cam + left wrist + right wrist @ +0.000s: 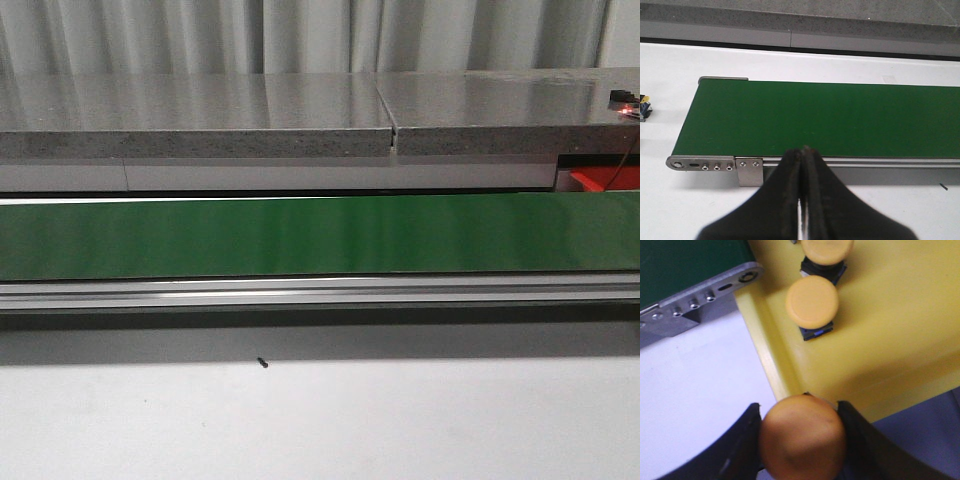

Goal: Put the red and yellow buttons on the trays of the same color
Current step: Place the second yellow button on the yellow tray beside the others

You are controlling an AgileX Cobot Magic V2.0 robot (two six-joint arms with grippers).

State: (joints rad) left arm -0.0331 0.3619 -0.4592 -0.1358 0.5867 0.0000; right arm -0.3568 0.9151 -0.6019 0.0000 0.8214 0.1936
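Two round yellow push buttons (812,302) already sit in the yellow plastic tray (880,340), the right gripper (802,440) pinches a third yellow button (802,437) at the tray's rim, the left gripper (802,165) is pressed together over the bare green conveyor belt (830,117), and no red button shows.

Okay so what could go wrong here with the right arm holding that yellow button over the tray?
The held yellow button sits over the yellow tray's rim, not its floor; released now, it might tip off onto the table. Moved farther in, it could knock the two buttons already inside.
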